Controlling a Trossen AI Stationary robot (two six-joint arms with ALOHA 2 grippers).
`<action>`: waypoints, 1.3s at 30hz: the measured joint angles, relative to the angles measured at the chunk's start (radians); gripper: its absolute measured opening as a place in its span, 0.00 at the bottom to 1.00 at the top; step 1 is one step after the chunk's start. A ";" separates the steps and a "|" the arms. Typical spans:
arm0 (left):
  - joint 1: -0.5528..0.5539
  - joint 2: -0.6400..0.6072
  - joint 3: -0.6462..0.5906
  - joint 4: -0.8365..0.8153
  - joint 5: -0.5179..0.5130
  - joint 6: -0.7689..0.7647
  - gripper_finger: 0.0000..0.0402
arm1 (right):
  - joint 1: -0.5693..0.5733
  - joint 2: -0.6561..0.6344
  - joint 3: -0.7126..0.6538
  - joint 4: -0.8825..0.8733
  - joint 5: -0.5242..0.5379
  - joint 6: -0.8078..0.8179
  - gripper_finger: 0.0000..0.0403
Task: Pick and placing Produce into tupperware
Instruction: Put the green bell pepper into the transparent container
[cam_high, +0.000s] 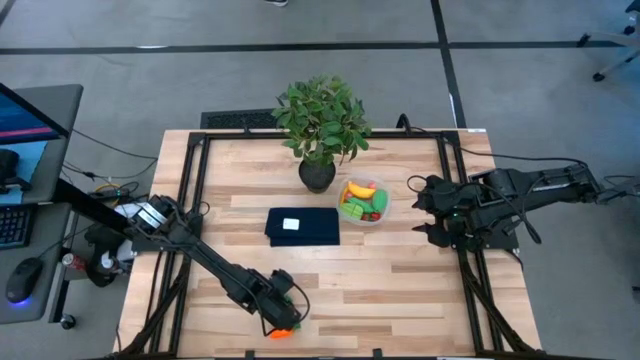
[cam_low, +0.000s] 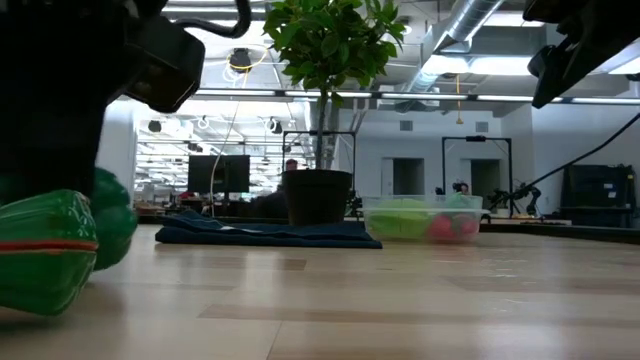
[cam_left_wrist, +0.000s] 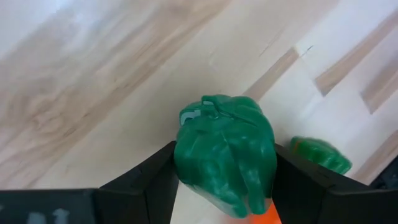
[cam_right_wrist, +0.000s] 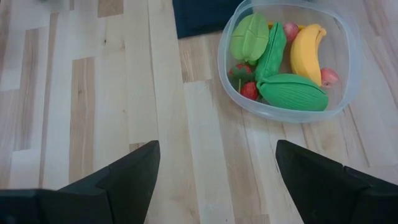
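One piece is in my left gripper (cam_left_wrist: 224, 186) at the near edge of the table (cam_high: 420, 290): a green toy pepper (cam_left_wrist: 225, 158), pinched between both fingers, with the carrot (cam_left_wrist: 320, 155) lying just beside it. I judge it light, hard plastic, smooth and rounded, so it may slip; a grip across its wide middle looks safest. Farther in lies the dark blue cloth (cam_high: 303, 226), and right of it the clear tupperware (cam_right_wrist: 348, 68), already holding a banana (cam_right_wrist: 308, 48), green pieces and red berries. Beyond stands the potted plant (cam_high: 320, 125). My right gripper (cam_right_wrist: 214, 180) hovers spread wide and empty, right of the container.
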 joint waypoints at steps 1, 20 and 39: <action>0.000 -0.004 0.000 -0.001 -0.012 -0.002 0.51 | 0.000 0.000 0.000 0.000 0.000 0.000 0.78; 0.157 -0.139 0.091 -0.063 -0.359 0.304 0.51 | 0.000 0.000 0.000 0.006 0.000 0.000 0.78; 0.520 -0.138 0.105 0.390 -0.319 0.924 0.51 | 0.000 0.000 0.000 0.018 0.000 0.008 0.78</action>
